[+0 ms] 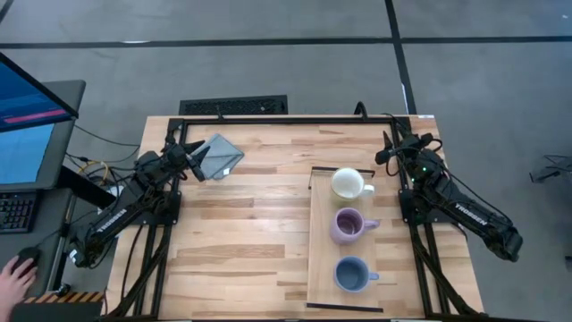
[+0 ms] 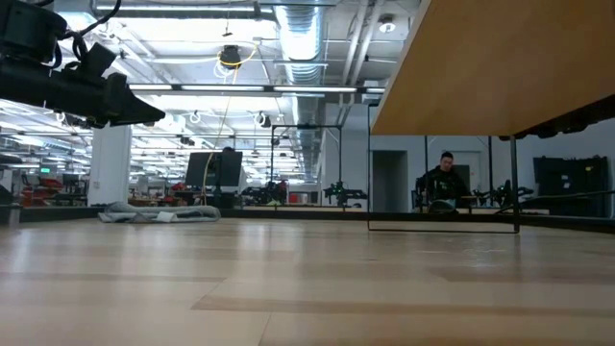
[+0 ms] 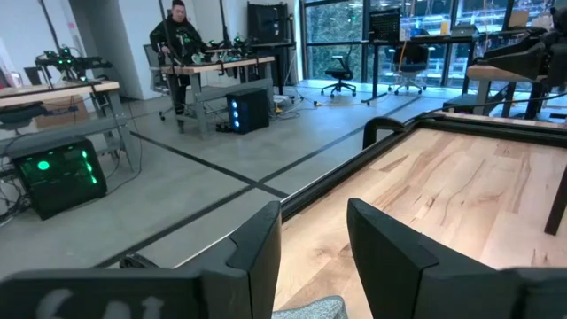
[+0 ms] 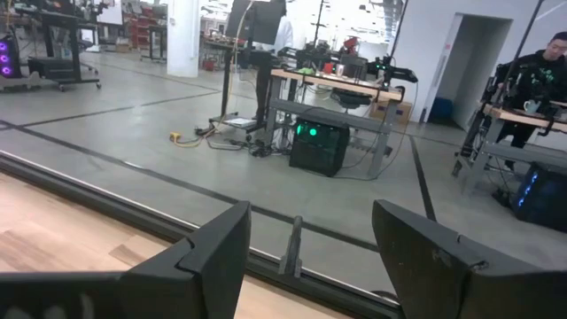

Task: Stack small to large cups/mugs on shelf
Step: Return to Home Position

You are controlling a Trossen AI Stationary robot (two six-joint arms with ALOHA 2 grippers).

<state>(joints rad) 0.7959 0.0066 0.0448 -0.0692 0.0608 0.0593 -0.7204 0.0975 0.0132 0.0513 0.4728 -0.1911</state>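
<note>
Three handled mugs stand upright in a row on the shelf [image 1: 320, 241], a pale plank on the table's right half. The cream-white mug [image 1: 346, 183] is farthest, the lavender mug [image 1: 348, 224] is in the middle and the slate-blue mug [image 1: 351, 273] is nearest. The low view shows only the shelf's underside [image 2: 480, 67] on its thin dark frame [image 2: 370, 173]; the mugs are hidden there. My left gripper [image 1: 198, 161] [image 3: 314, 252] is open and hovers off the table near the far left. My right gripper [image 1: 391, 148] [image 4: 310, 257] is open, beyond the shelf's far right corner.
A grey folded cloth [image 1: 221, 156] [image 2: 159, 211] lies by the far edge, just beside and below my left gripper. Bare slatted tabletop [image 1: 250, 241] stretches between the arms, left of the shelf. A person's hand [image 1: 13, 273] rests beside a keyboard off the table's left.
</note>
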